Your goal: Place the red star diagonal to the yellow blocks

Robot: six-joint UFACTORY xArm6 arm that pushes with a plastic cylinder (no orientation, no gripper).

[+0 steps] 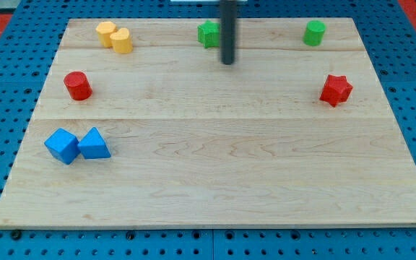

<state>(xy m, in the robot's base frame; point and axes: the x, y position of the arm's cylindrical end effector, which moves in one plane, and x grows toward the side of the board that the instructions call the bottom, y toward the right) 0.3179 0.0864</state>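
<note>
The red star (336, 89) lies near the view's right edge of the wooden board (215, 166). Two yellow blocks touch at the top left: a yellow hexagon (106, 32) and a yellow heart (122, 41). My tip (227, 62) is at the top middle, just right of and below the green star (209, 34), far from the red star and from the yellow blocks. The rod hides part of the green star's right side.
A green cylinder (313, 33) sits at the top right. A red cylinder (78, 85) is at the left. A blue cube (62, 145) and a blue triangular block (93, 144) touch at the lower left.
</note>
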